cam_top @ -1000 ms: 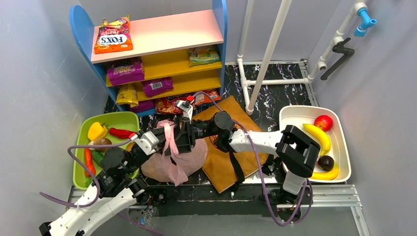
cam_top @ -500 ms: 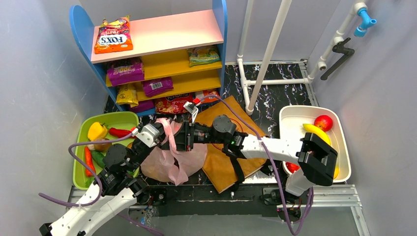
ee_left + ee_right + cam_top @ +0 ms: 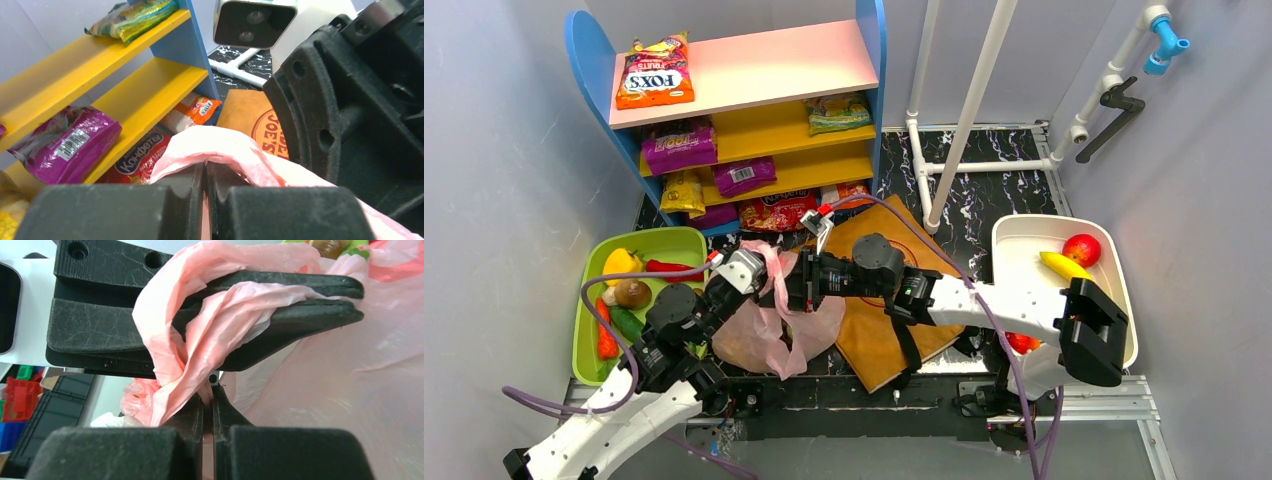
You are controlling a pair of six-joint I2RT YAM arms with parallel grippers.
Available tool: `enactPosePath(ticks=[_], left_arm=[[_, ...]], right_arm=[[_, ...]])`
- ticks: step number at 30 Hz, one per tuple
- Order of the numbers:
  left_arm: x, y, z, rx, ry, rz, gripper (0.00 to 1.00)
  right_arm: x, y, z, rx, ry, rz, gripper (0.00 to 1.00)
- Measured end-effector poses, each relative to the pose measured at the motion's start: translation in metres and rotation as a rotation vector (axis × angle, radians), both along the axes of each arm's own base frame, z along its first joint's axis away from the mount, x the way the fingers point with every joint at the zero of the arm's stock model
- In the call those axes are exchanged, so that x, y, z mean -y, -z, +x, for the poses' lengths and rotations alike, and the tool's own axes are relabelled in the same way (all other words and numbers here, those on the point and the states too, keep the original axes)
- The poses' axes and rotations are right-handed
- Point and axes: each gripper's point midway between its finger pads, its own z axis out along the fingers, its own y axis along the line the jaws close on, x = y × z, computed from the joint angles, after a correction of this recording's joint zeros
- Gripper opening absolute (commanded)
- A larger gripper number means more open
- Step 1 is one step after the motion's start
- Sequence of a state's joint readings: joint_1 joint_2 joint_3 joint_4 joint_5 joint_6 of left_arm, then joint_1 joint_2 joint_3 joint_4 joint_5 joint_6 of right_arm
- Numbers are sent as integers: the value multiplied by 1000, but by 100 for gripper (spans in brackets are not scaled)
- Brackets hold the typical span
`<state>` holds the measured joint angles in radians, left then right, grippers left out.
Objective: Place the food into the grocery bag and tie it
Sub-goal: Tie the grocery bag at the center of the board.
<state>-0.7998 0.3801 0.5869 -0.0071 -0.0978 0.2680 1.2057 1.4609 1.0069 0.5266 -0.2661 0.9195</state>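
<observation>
My left pincer (image 3: 206,172) is pressed together on a pink handle (image 3: 212,145), and my right pincer (image 3: 209,407) pinches loose film of the bag (image 3: 769,330) touching the left's fingers. The bag slumps mid-table, between the tray (image 3: 669,240) on the left and the paper bag (image 3: 864,345) on the right. I judge it light, limp, crinkly, slippery and easily torn. I'd grip the bunched handle, not the thin wall.

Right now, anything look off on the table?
Only the paper bag: it lies flat and skewed under the right arm, a strap trailing toward the near edge. Left tool and right tool are each shut on the pink bag; nothing spilled.
</observation>
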Motion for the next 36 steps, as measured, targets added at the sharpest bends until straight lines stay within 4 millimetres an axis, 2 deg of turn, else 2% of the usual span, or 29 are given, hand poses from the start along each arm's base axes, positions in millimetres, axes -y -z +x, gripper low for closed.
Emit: enactPosePath(ticks=[4,11,17,23,27,32,36], left_arm=[[-3,3,-1,-39,-12,-7,0],[-11,1,-15,-141,-7,-23,0],[-21,-11,-33,-194,11,-82,0],[-22,-2,-44,-251,38,-84,0],[-16,0,-54,-297,87,-85,0],[-14,0,-60,-339,110,-95,0],[-22,-3,-59,-359,63,-93,0]], right_arm=[[5,-2,1,33,30,-60,1],[19,-22,34,135,194,-104,1],[25,-13,49,165,260,-170,1],[30,-8,58,179,296,-210,1],[33,-13,66,182,338,-236,1],[42,-28,95,184,502,-299,1],[54,-21,112,212,605,-367,1]])
